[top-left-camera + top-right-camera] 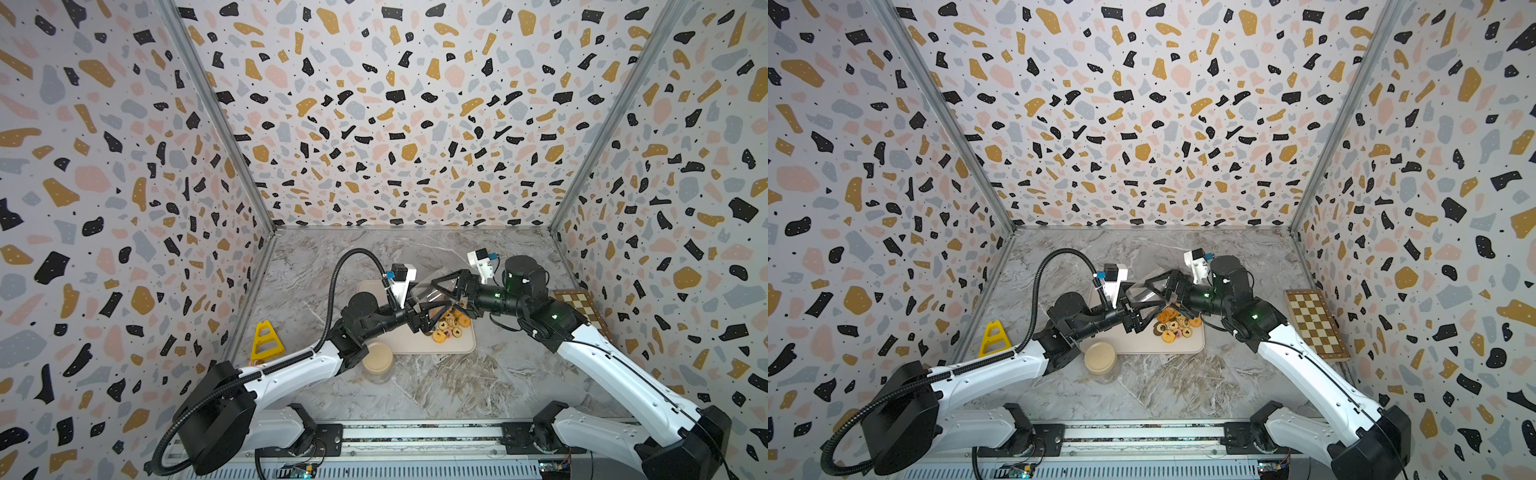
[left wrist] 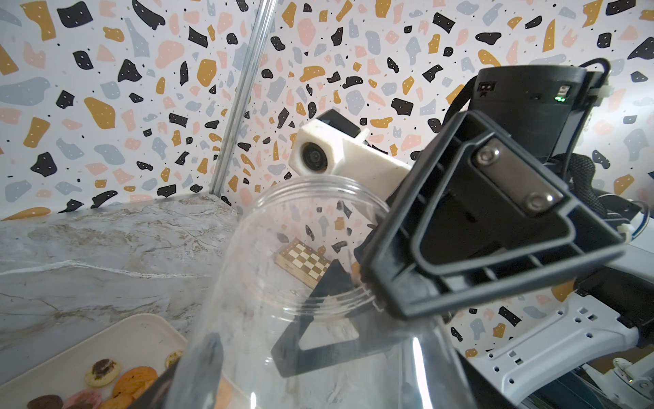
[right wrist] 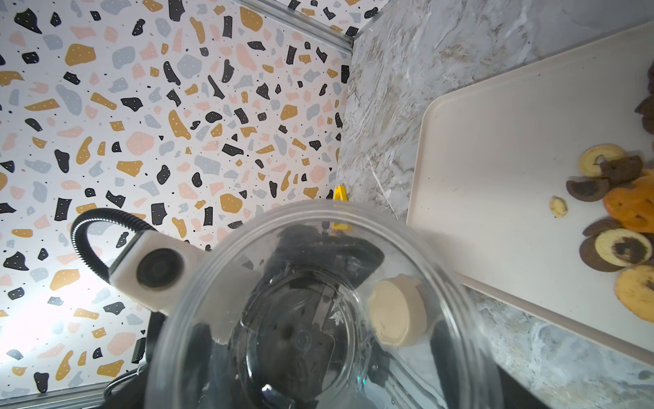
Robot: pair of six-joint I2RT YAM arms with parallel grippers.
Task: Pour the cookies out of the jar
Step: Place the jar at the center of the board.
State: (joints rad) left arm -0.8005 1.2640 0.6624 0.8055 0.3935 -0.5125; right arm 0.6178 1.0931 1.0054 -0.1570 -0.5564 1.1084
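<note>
The clear plastic jar [image 1: 430, 292] [image 1: 1139, 293] hangs tilted on its side over the cream tray [image 1: 415, 347] [image 1: 1142, 345], with both grippers at it. My left gripper [image 2: 325, 375] [image 1: 428, 316] is shut on the jar [image 2: 283, 265] at its base end. My right gripper [image 3: 318, 354] [image 1: 448, 286] is open at the jar's mouth end, one finger on each side. No cookie shows inside the jar. The cookies [image 1: 451, 326] [image 1: 1177, 326] [image 3: 619, 219] [image 2: 116, 386] lie in a heap on the tray, below the jar.
A clear jar with a beige lid [image 1: 377, 358] [image 1: 1100, 356] stands on the marble table in front of the tray, beside the left forearm. A yellow triangular stand [image 1: 266, 340] sits by the left wall. A chessboard [image 1: 582, 307] [image 1: 1314, 324] lies by the right wall.
</note>
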